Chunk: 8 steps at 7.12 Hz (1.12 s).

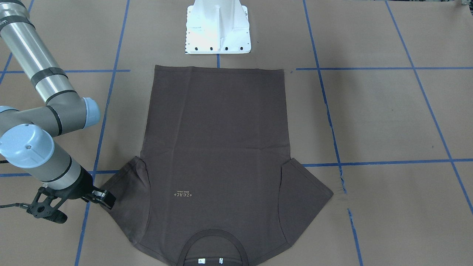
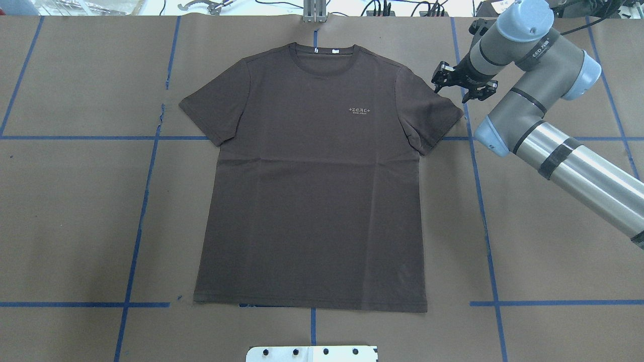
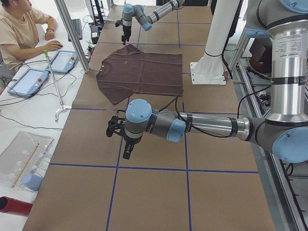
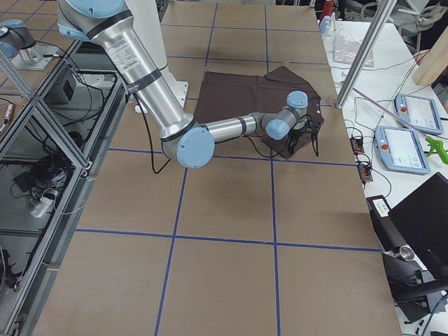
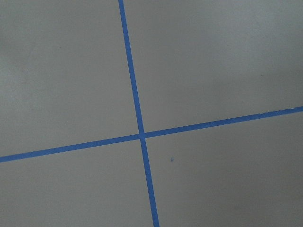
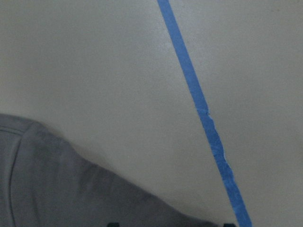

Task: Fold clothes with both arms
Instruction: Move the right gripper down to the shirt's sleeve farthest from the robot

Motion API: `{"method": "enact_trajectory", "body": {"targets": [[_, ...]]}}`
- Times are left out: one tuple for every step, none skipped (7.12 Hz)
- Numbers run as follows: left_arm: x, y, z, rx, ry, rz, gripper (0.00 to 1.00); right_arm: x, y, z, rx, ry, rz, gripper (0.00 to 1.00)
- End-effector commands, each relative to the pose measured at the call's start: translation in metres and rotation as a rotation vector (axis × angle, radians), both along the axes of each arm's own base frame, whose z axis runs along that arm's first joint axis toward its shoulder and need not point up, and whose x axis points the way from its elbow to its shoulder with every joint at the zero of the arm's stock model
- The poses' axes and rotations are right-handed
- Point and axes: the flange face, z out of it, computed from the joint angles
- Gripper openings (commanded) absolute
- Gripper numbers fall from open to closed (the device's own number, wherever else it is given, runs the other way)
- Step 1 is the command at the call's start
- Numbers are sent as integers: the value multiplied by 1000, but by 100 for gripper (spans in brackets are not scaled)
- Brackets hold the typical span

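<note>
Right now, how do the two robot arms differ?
The right arm reaches the sleeve of the T-shirt, with the right gripper open at its edge. The left arm stretches over bare table, with the left gripper far from the shirt. Both are silver-grey with blue joint caps.

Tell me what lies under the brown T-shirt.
The T-shirt lies flat on brown paper marked with blue tape lines, which run in beneath its edges. Anything else under the cloth is hidden.
</note>
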Motion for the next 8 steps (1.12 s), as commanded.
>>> {"method": "enact_trajectory", "body": {"targets": [[0,0,0,0,0,0,100,6,5,20,-22,14,0,76],[0,-1,-4,7,1,-2,100,5,8,25,-27,18,-1,76],[0,-1,-5,10,1,-2,100,-1,11,27,-37,18,-3,75],[0,-1,-5,10,1,-2,100,-8,16,28,-40,19,-12,74],[0,-1,-6,13,1,-2,100,-11,21,32,-40,21,-19,73],[0,-1,-6,13,1,-2,100,-9,24,38,-43,24,-20,66],[0,-1,-6,14,1,-2,100,-9,24,39,-45,23,-18,41],[0,-1,-6,14,1,-2,100,-8,23,38,-45,23,-17,0]]}}
